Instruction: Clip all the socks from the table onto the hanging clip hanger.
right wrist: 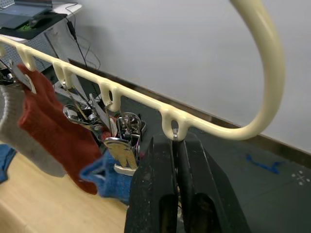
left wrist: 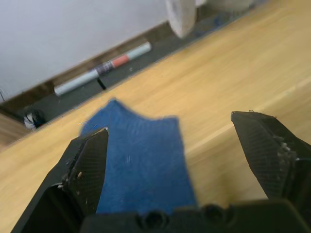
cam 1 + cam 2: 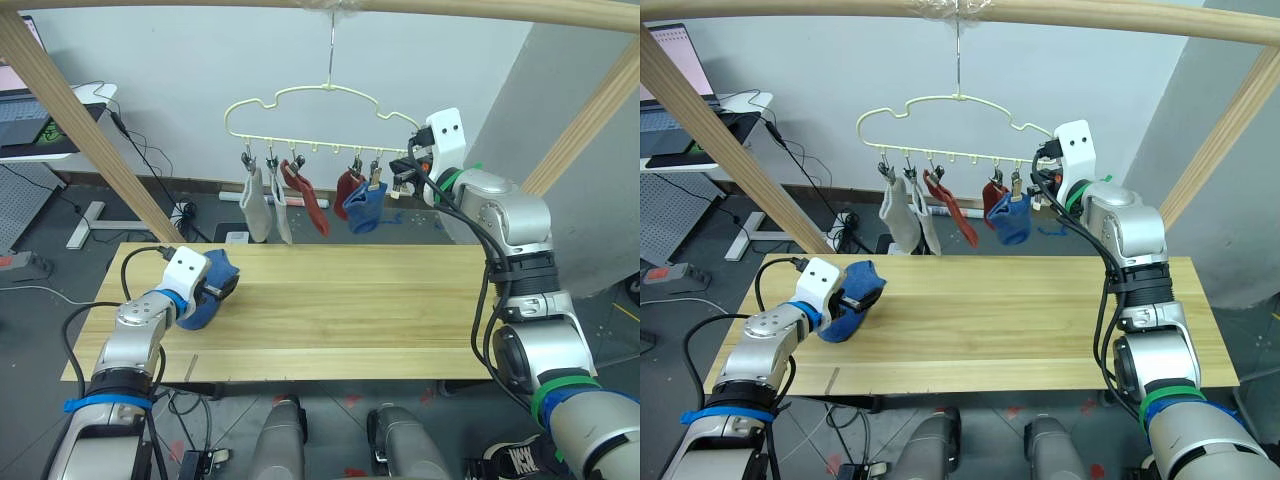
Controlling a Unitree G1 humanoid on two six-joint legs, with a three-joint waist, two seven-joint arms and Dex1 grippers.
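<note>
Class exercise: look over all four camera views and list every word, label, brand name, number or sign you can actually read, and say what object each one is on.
No text can be read in these views.
Laptop screen at the left edge: lit, with lines of content too small to read.
Tube-shaped object on the floor behind the table: it has a red and dark band like a label, too blurred to read.
The socks and the clip hanger bear no visible print.

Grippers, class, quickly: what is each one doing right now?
Left gripper: open, over the blue sock on the table.
Right gripper: shut at the clip hanger, on its end clip.
</note>
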